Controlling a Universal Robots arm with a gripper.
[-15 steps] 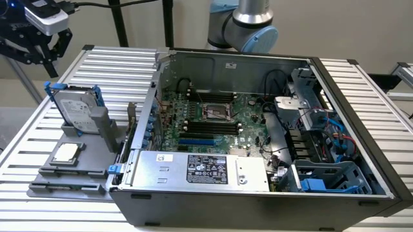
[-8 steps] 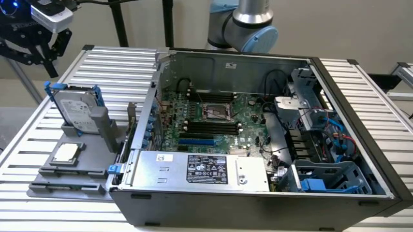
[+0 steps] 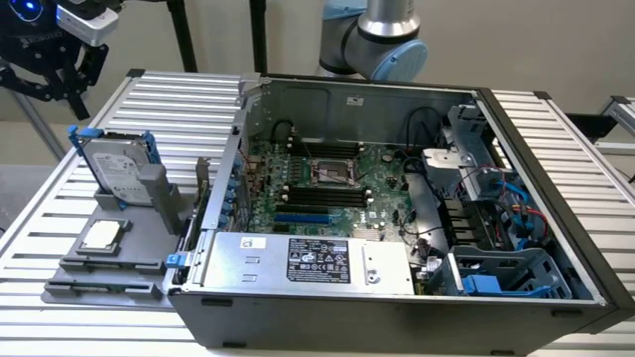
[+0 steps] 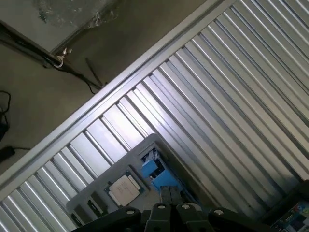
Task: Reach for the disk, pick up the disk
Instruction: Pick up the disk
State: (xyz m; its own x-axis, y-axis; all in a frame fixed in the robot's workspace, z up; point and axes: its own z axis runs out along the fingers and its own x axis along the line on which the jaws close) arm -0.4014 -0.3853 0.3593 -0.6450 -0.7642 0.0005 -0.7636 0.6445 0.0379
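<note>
The disk (image 3: 117, 169) is a silver-grey drive with a white label and blue rails. It stands on edge in a grey holder (image 3: 149, 195) at the exterior view's left, beside the computer case. My gripper (image 3: 76, 98) hangs in the air above it, a little further toward that left, and apart from it. In the wrist view the black fingers (image 4: 165, 194) are pressed together with nothing between them. Just beyond them are the disk's blue rail (image 4: 152, 169) and the holder's grey top edge (image 4: 153, 141).
An open computer case (image 3: 397, 186) fills the middle and right, with a silver box with a black label (image 3: 317, 260) at its front. A small square chip (image 3: 103, 235) lies on a grey tray before the disk. The ribbed metal table (image 3: 178, 97) ends close to the holder, with floor and cables (image 4: 72, 63) beyond.
</note>
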